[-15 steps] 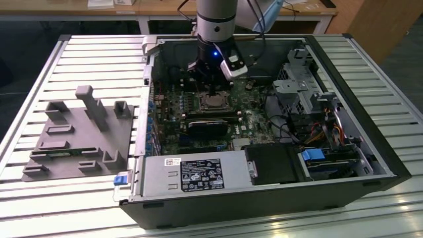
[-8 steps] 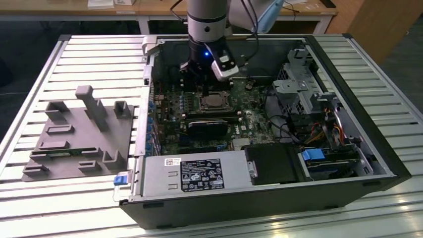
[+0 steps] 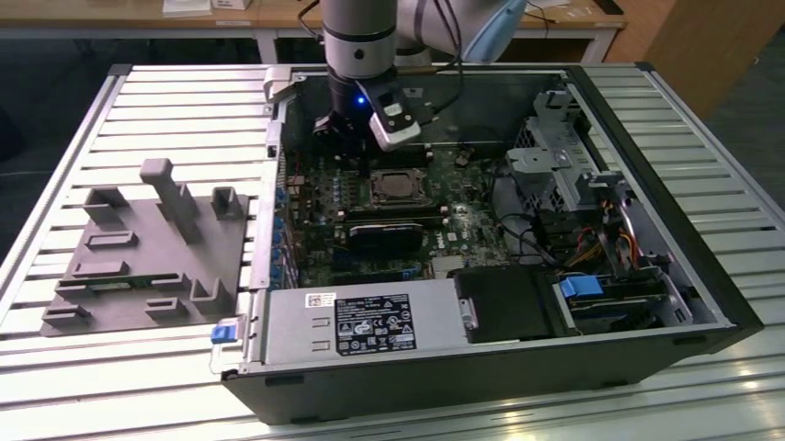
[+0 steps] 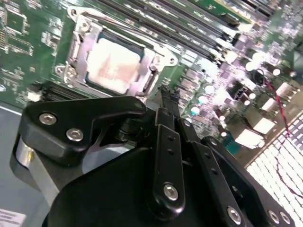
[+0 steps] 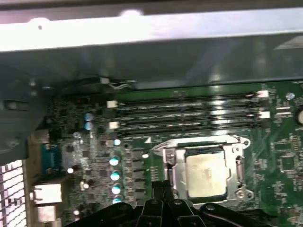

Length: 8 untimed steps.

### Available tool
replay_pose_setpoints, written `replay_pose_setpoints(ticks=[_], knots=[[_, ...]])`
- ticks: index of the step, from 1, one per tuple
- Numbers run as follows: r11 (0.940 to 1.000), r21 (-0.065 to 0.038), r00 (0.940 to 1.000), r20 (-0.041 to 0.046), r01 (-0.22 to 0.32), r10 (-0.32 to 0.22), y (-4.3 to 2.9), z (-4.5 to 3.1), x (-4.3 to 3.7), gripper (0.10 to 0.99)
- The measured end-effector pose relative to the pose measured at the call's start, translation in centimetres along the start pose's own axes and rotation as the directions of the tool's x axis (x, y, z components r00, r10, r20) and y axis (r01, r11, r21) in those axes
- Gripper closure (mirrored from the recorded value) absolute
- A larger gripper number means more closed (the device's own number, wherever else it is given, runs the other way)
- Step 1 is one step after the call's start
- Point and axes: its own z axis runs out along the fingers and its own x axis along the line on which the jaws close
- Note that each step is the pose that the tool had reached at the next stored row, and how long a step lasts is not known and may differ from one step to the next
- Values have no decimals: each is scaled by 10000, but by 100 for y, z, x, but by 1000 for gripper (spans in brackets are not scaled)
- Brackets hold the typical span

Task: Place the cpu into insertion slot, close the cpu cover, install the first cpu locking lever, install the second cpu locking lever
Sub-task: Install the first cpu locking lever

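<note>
Silvery-tan metal marked the cpu (image 4: pixel 116 64), which lay flat in the socket (image 4: pixel 71 72) on the green board. The thin metal cover (image 4: pixel 81 45) was down around it, so the chip's top showed through the window. A wire lever (image 5: pixel 199 139) ran along one edge of the socket, but I could not tell whether it was hooked under its catch. The tool (image 4: pixel 165 92) hung just beside the socket, its black fingers clenched together on nothing. Its tips were low over the board and clear of the chip.

With the chip seated and the cover down, the work looked to stand at the levers. To do that step well, the closed tips would have to bear on the lever's wire alone. They should press it down and then sideways under the catch in one steady sweep, never dragging across the chip or the cover's frame. Small capacitors (image 5: pixel 114 176) stood close by and long memory slots (image 5: pixel 189 111) ran alongside the socket, so a slip toward either could do harm.

In the exterior view the board sat inside an open computer case (image 3: pixel 723 276) on a slatted bench (image 3: pixel 184 101). A grey moulded holder (image 3: pixel 147 248) lay well apart toward the exterior view's left.
</note>
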Motion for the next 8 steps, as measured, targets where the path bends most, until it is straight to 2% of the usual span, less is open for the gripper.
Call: replay_pose_setpoints(ticks=[5, 7, 8], knots=[[9999, -153, 10000, -5, -5, 5, -9, -2, 94, 984], [9996, -277, 10000, -14, -8, 8, -13, -4, 131, 984], [9993, -370, 10000, -24, -11, 10, -14, -4, 143, 984]])
